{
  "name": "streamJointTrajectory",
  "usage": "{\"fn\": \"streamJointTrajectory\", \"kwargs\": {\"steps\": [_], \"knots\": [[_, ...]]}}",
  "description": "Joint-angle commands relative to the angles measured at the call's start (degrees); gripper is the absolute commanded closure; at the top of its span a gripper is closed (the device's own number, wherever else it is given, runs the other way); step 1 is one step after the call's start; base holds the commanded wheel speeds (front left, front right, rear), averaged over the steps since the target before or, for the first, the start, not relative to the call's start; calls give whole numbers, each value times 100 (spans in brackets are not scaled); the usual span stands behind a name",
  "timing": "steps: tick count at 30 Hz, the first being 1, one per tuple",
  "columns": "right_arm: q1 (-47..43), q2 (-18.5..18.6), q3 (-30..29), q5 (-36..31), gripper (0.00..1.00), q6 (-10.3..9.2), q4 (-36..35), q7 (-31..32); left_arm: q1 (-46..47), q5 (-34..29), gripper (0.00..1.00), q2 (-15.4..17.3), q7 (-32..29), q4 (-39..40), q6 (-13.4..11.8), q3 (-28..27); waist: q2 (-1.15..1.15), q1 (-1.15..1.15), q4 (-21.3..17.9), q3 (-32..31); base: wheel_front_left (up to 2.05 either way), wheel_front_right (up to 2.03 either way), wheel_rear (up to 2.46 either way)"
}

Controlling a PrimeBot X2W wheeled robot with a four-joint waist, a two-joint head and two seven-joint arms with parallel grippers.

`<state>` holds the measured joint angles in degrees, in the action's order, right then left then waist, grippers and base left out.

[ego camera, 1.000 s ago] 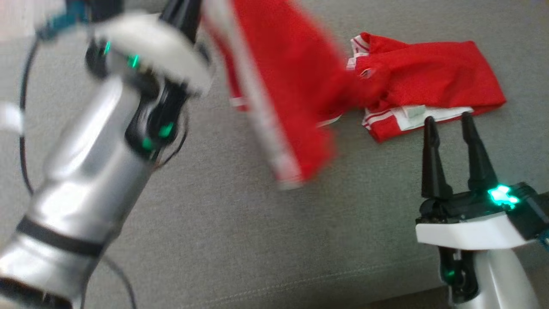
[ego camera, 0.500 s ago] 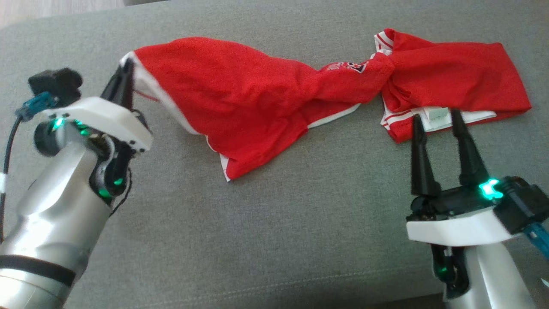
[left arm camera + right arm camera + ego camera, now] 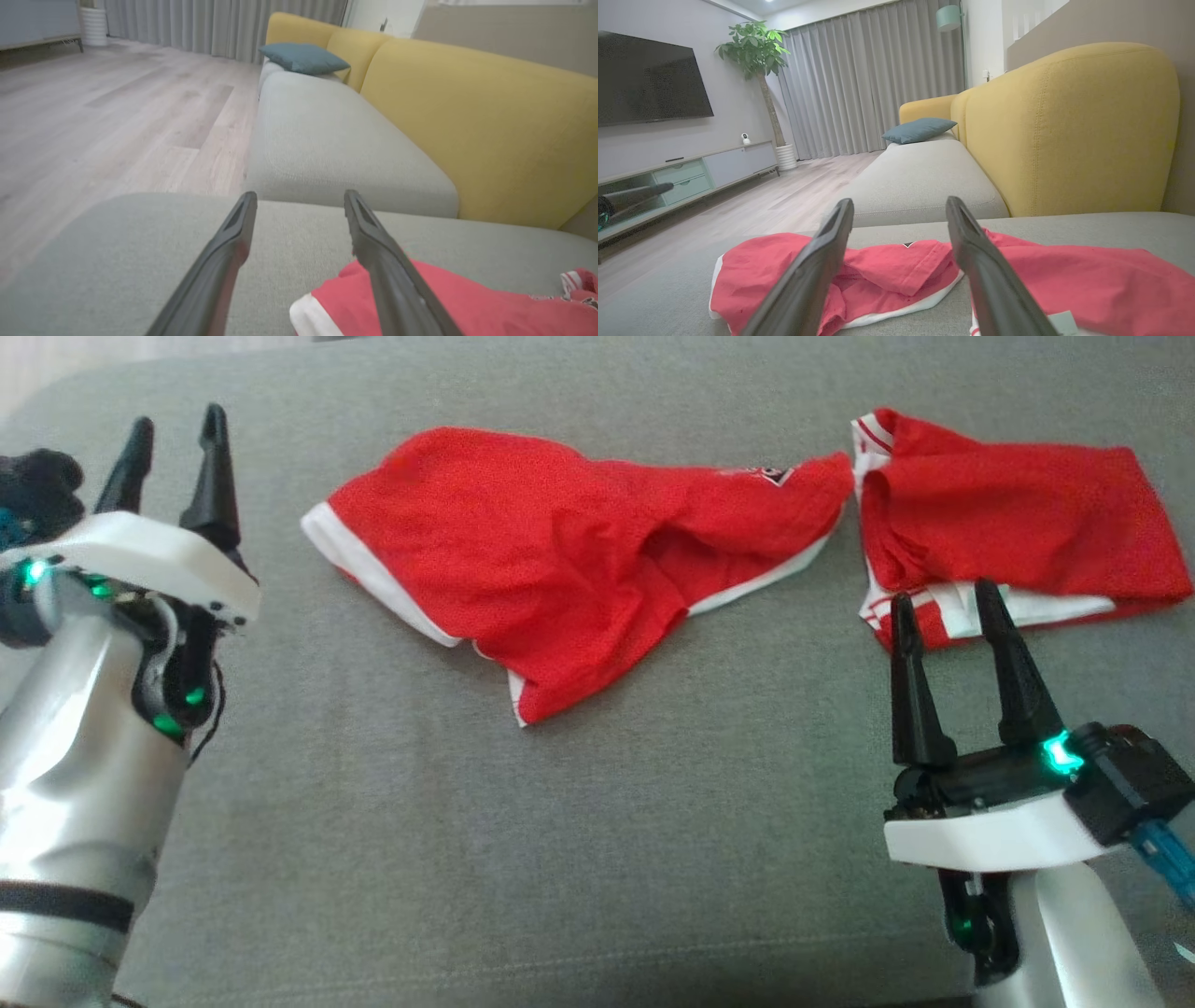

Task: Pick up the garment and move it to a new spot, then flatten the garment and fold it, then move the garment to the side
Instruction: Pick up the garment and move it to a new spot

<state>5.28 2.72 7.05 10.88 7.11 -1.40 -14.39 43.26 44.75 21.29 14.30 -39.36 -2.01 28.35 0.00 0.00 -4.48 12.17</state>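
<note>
2 red garments lay on the grey seat cushion in the head view. The crumpled one's narrow end lay beside the folded one: a larger, roughly triangular mass near the middle and a flatter, oblong mass toward the upper right. The cloth looked like fine mesh with white bands along its hems and thin white stripes at 1 cuff.

The left gripper stood open and empty, its 2 dark tapered fingers apart, just left of the crumpled garment's white-edged end and not touching it. The right gripper was open too and held nothing; its 2 fingertips overlapped the near edge of the oblong mass in the head view, and whether they touched it could not be told.

The cushion was a coarse woven fabric with 1 stitched seam near its front. Behind it the left wrist view showed a yellow backrest, 1 teal pillow and a pale plank floor.

A small crest near the narrow end was partly folded under and unreadable. A pale label was half hidden behind 1 right finger. Both silver forearms were cut off at the bottom edge, and the left wrist view's fingers were blurred.
</note>
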Motion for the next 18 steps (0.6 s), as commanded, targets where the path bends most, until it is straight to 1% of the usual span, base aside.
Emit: {"fn": "streamJointTrajectory", "kwargs": {"steps": [1,3,5,6,7,12,14,18], "knots": [[94,16,66,-78,0,37,-146,-61,-77,-320,0,261,69,458,-16,-422,0,0,195,-136,0,0,0],[71,16,-13,-127,0,37,-114,-61,-382,-654,0,265,69,845,-27,-538,0,0,360,-216,0,0,0],[37,16,-75,-190,0,37,-76,-60,-737,-898,0,215,69,1236,-88,-708,0,0,553,-301,0,0,0],[37,16,-75,-190,0,37,-76,-60,-737,-898,0,215,69,1236,-88,-708,0,0,553,-301,0,0,0],[24,16,-79,-212,0,37,-60,-51,-929,-997,0,185,69,1425,-129,-799,0,0,629,-339,0,0,0],[-58,16,-42,-351,0,37,-12,66,-1969,-1423,0,-95,69,2354,-350,-1157,0,0,1081,-488,0,0,0],[-90,16,-24,-433,0,37,-1,130,-2358,-1541,0,-269,69,2685,-457,-1297,0,0,1253,-501,0,0,0],[-66,16,-22,-617,0,37,-21,286,-2891,-1685,0,-633,69,3152,-532,-1512,0,0,1555,-462,0,0,0]]}}
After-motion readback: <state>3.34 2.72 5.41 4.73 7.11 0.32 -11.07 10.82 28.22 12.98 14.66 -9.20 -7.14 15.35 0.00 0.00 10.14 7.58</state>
